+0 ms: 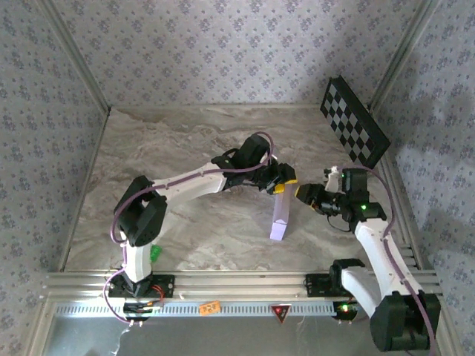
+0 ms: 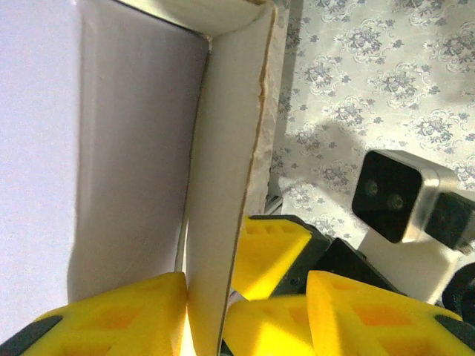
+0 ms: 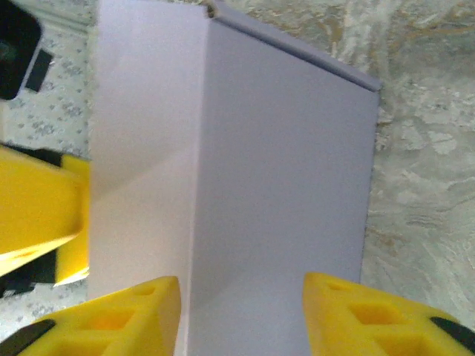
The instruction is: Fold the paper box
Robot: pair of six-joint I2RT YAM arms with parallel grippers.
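Seemingly light, bendy card: the paper box [image 1: 280, 219] stands upright, left claw [image 1: 281, 186] spread astride its wall, right claw [image 1: 301, 192] likewise apart; best pinched beside a crease.

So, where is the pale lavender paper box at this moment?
In the top view the pale lavender paper box stands on edge on the table, right of centre, its top at the left gripper, the right gripper close beside.
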